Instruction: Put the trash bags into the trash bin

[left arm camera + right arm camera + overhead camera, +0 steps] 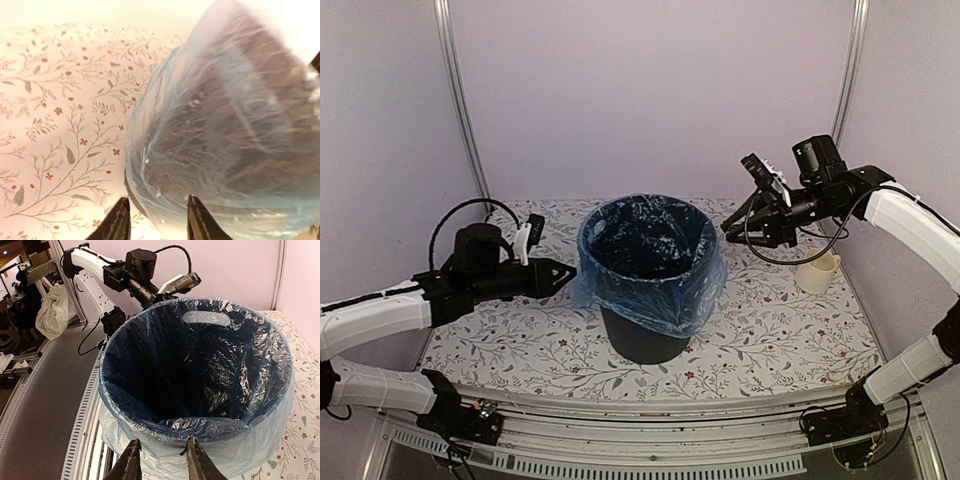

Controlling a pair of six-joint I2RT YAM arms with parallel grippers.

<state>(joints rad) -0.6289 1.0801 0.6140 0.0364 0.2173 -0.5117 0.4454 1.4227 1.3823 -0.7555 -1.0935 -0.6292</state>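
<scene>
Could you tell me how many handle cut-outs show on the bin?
1: an oval cut-out in the tall dark plastic bin's wall nearest the left arm; others may be hidden.

- Find the trash bin (pixel 642 338) standing upright on the table (pixel 770 345), with the trash bag (pixel 660 295) lining it and folded over its rim.
- The left gripper (pixel 563 277) is just left of the bin.
- The right gripper (pixel 730 230) is near the bin's right rim.
- The mug (pixel 817 272) stands right of the bin, well apart.

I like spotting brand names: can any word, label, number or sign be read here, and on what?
None readable.
The bin, bag, mug and flowered table show no lettering.
Neither the left arm nor the right arm shows a legible mark.
The room behind, in the right wrist view, is too blurred to read.
</scene>
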